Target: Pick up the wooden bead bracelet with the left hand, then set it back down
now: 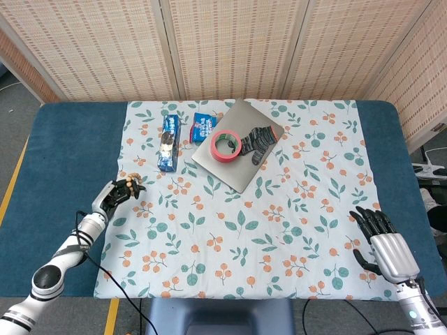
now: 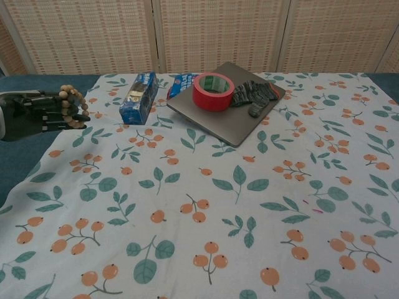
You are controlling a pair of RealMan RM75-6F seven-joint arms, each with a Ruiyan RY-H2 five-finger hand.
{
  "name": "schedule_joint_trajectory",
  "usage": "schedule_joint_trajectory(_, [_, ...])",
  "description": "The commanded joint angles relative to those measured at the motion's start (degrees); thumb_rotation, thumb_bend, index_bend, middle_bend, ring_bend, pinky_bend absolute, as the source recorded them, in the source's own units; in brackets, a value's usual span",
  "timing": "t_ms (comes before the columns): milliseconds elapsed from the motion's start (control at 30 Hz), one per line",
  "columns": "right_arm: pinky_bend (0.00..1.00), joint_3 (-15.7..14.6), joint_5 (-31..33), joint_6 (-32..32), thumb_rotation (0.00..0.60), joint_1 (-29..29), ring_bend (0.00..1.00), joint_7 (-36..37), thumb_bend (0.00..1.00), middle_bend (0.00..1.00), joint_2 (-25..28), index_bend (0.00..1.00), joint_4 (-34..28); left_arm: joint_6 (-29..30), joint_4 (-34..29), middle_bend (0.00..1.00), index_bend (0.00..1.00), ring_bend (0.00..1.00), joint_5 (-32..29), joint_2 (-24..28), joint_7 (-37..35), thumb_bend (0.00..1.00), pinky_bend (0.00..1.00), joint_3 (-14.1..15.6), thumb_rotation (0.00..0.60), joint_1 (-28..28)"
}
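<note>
- My left hand (image 2: 38,114) has its fingers curled closed, and the wooden bead bracelet (image 2: 73,103) is looped over their tips, so I am holding it by gripping, not draping.
- I judge the closed grip must open for the put-down: the beads can slide off once the fingers open.
- The bracelet hangs at the left edge of the floral cloth (image 2: 249,205), just left of the blue snack packet (image 2: 138,97); I cannot tell whether its lowest beads touch the cloth.
- In the head view the bracelet (image 1: 133,179) shows as a small cluster at the fingertips of my left hand (image 1: 116,193), which points toward the table's middle.
- The loop stands roughly upright across my fingers, its long axis running top to bottom in the chest view.
- My right hand (image 1: 384,241) is held well apart at the table's near right edge, fingers extended and slightly spread, holding nothing.
</note>
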Motion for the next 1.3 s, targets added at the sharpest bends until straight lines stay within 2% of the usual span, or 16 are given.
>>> schedule_joint_trajectory(33, [0.00, 0.00, 0.07, -0.06, 0.600, 0.01, 0.00, -0.03, 0.31, 0.00, -0.01, 0.00, 0.00, 8.80, -2.06, 0.67, 0.61, 0.31, 12.96, -1.71, 6.45, 1.00, 0.18, 2.27, 0.600, 2.94])
schedule_joint_trajectory(200, [0.00, -0.18, -0.16, -0.26, 0.600, 0.08, 0.00, -0.06, 0.31, 0.00, -0.05, 0.00, -0.19, 16.04, -1.45, 0.67, 0.61, 0.31, 25.22, -0.81, 2.92, 1.00, 0.17, 8.15, 0.600, 3.96])
schedule_joint_trajectory(300, [0.00, -0.25, -0.34, -0.20, 0.600, 0.07, 0.00, -0.05, 0.31, 0.00, -0.02, 0.00, -0.32, 22.47, 0.20, 0.66, 0.61, 0.31, 33.29, 0.94, -2.51, 1.00, 0.17, 14.44, 0.600, 3.26])
schedule_joint_trajectory(433, [0.00, -0.31, -0.39, -0.25, 0.600, 0.07, 0.00, -0.02, 0.31, 0.00, -0.01, 0.00, -0.34, 33.95, 5.78, 0.66, 0.60, 0.31, 44.12, 3.29, -10.96, 1.00, 0.17, 25.97, 0.600, 0.54])
schedule_joint_trajectory(533, [0.00, -0.37, -0.51, -0.25, 0.600, 0.08, 0.00, 0.11, 0.31, 0.00, 0.06, 0.00, -0.35, 40.49, 10.97, 0.63, 0.58, 0.30, 47.99, 3.53, -15.00, 1.00, 0.17, 32.64, 0.600, -1.94])
schedule_joint_trajectory(567, [0.00, -0.37, -0.53, -0.23, 0.600, 0.08, 0.00, 0.17, 0.31, 0.00, 0.08, 0.00, -0.36, 42.09, 12.49, 0.61, 0.57, 0.29, 48.49, 3.33, -15.46, 0.99, 0.17, 34.07, 0.600, -2.65])
schedule_joint_trajectory(633, [0.00, -0.32, -0.53, -0.05, 0.600, 0.03, 0.00, 0.34, 0.31, 0.00, 0.18, 0.00, -0.34, 44.79, 15.49, 0.54, 0.50, 0.26, 48.66, 2.74, -15.70, 0.93, 0.17, 36.81, 0.600, -4.07])
schedule_joint_trajectory(667, [0.00, -0.30, -0.53, 0.01, 0.600, 0.01, 0.00, 0.40, 0.31, 0.00, 0.22, 0.00, -0.34, 45.60, 16.39, 0.51, 0.46, 0.25, 48.43, 2.53, -15.59, 0.88, 0.17, 37.78, 0.600, -4.57])
schedule_joint_trajectory(800, [0.00, -0.27, -0.49, 0.07, 0.600, -0.02, 0.00, 0.68, 0.31, 0.00, 0.35, 0.00, -0.27, 48.19, 18.32, 0.28, 0.23, 0.12, 46.45, 2.08, -14.84, 0.60, 0.17, 41.00, 0.600, -6.11])
schedule_joint_trajectory(900, [0.00, -0.26, -0.52, 0.08, 0.600, -0.01, 0.00, 0.72, 0.31, 0.00, 0.38, 0.00, -0.27, 49.67, 18.51, 0.18, 0.13, 0.05, 44.42, 2.16, -14.12, 0.49, 0.16, 43.00, 0.600, -7.09])
schedule_joint_trajectory(1100, [0.00, -0.25, -0.48, 0.10, 0.600, -0.03, 0.00, 0.67, 0.31, 0.00, 0.38, 0.00, -0.31, 51.73, 16.31, 0.13, 0.10, 0.02, 41.37, 3.76, -14.56, 0.44, 0.16, 46.02, 0.600, -8.22])
schedule_joint_trajectory(1233, [0.00, -0.13, -0.57, 0.54, 0.600, -0.16, 0.00, 0.21, 0.31, 0.00, 0.27, 0.00, -0.23, 56.27, 13.35, 0.12, 0.09, 0.02, 39.95, 5.72, -15.10, 0.44, 0.15, 46.62, 0.600, -8.37])
schedule_joint_trajectory(1300, [0.00, 0.01, -0.59, 1.00, 0.600, -0.31, 0.00, -0.23, 0.31, 0.00, 0.09, 0.00, -0.15, 59.40, 12.26, 0.11, 0.09, 0.01, 40.54, 7.24, -13.19, 0.44, 0.15, 47.04, 0.600, -8.08])
